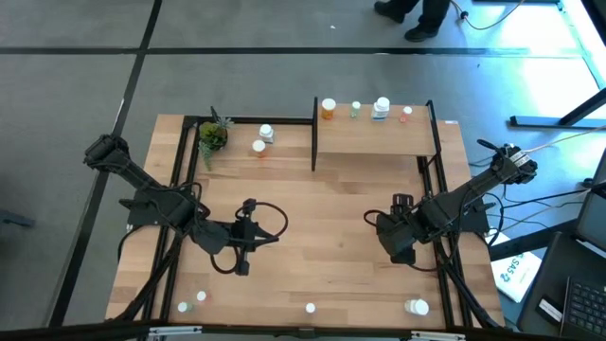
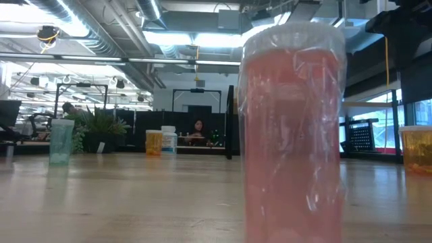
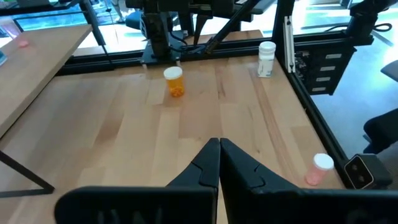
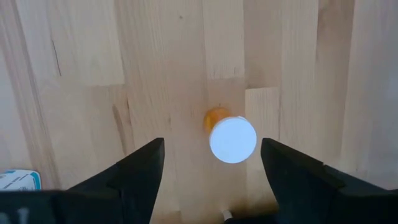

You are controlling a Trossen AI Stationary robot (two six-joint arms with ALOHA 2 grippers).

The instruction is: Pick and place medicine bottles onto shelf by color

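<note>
the right tool (image 4: 211, 165) hangs over the right side of the table (image 1: 322, 218), fingers spread wide, hanging well above an upright orange bottle (image 4: 231, 138) with a white cap without touching it. the left tool (image 3: 219, 163) is closed on nothing above the table's left half. four bottles stand along the shelf (image 1: 374, 137); others sit by the potted plant (image 1: 212, 134) and along the near edge.

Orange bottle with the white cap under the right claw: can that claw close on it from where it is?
No, it must come down first. The right claw hangs open straight above the small orange bottle with the white cap, too high to close on it, and nothing but bare wooden tabletop lies around it.
</note>
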